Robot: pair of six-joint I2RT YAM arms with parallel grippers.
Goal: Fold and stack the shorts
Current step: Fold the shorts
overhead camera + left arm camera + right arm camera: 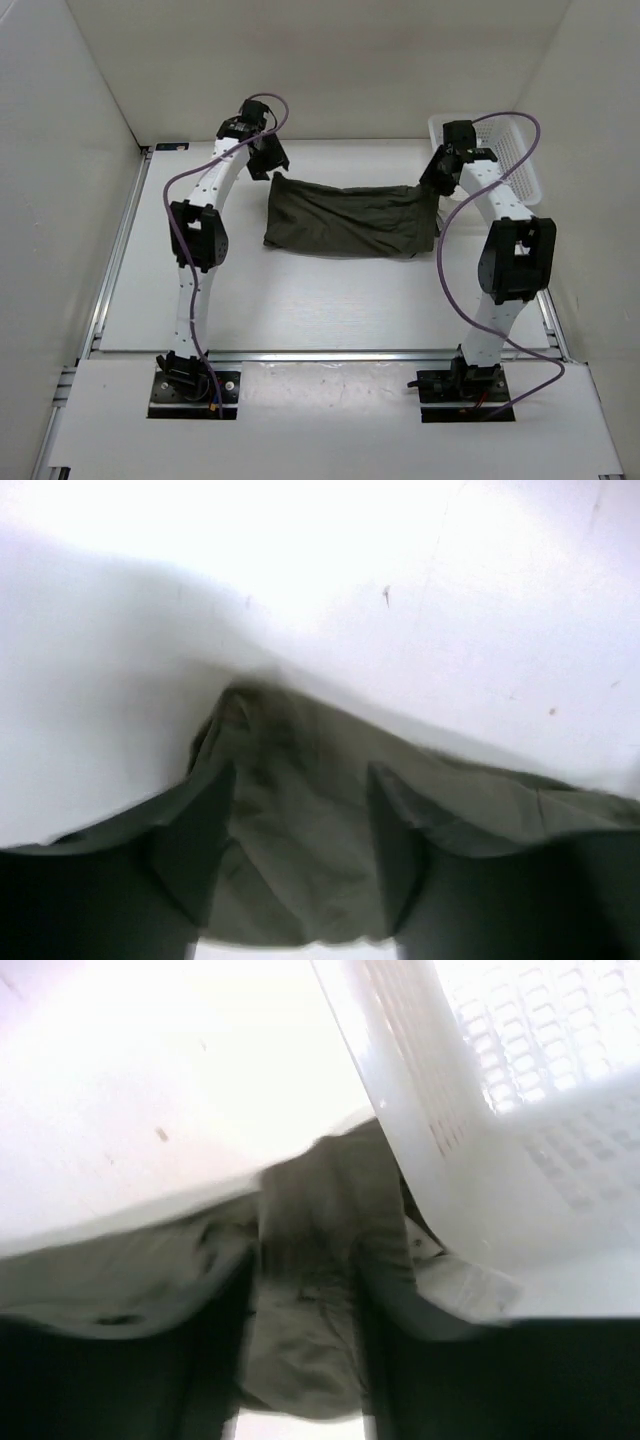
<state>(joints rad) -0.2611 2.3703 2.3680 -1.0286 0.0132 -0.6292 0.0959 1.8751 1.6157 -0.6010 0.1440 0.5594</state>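
- The left gripper (268, 160) hovers at the far left corner of the shorts. Its fingers (190, 860) are parted and the cloth lies loose between them.
- The shorts (345, 218), a dark olive wrinkled band, lie flat across the far middle of the table (300, 300), between both arms.
- The right gripper (440, 172) sits at the shorts' far right corner, its fingers (215, 1360) spread and released, with fabric between them.
- The white basket (520, 150) stands just beside that corner, far right.

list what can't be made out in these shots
- Wrist views: whether the left gripper or right gripper touches the shorts; blurred.
- Top view: both sets of fingertips, hidden by the wrists.
- Top view: basket's left part, behind the right arm.
- All views: waistband versus legs, lost in folds.
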